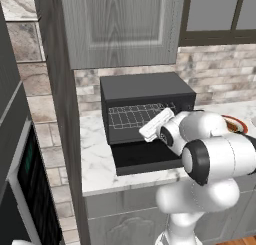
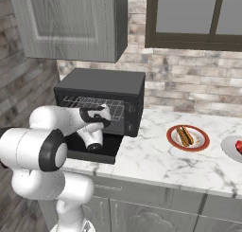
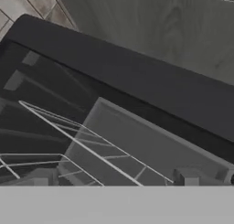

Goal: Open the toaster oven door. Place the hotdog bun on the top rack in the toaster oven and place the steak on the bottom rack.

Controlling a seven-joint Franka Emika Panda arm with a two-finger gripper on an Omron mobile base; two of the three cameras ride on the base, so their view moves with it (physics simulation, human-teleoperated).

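The black toaster oven (image 1: pixel 145 86) (image 2: pixel 101 84) stands on the marble counter. Its door (image 1: pixel 147 159) (image 2: pixel 97 153) lies folded down flat in front. Across the cavity spans the silver wire top rack (image 1: pixel 132 116) (image 2: pixel 90 102); the bottom rack is below it. My gripper (image 3: pixel 114 181) is open and empty at the oven mouth, its white hand (image 1: pixel 156 123) just above the door, facing the rack wires (image 3: pixel 68 136). The orange-tan hotdog bun (image 2: pixel 185 136) lies on a red-rimmed plate (image 2: pixel 176 142) to the oven's right. The red steak (image 2: pixel 238 146) sits at the right edge on a pale plate (image 2: pixel 229 150).
A grey wall cabinet (image 1: pixel 120 24) (image 2: pixel 71 22) hangs close above the oven. A tall grey panel (image 1: pixel 60 114) and a built-in dark oven (image 1: pixel 25 189) stand to the left. A window (image 2: pixel 194 18) is behind the counter. Bare marble (image 2: pixel 151 165) lies between door and plates.
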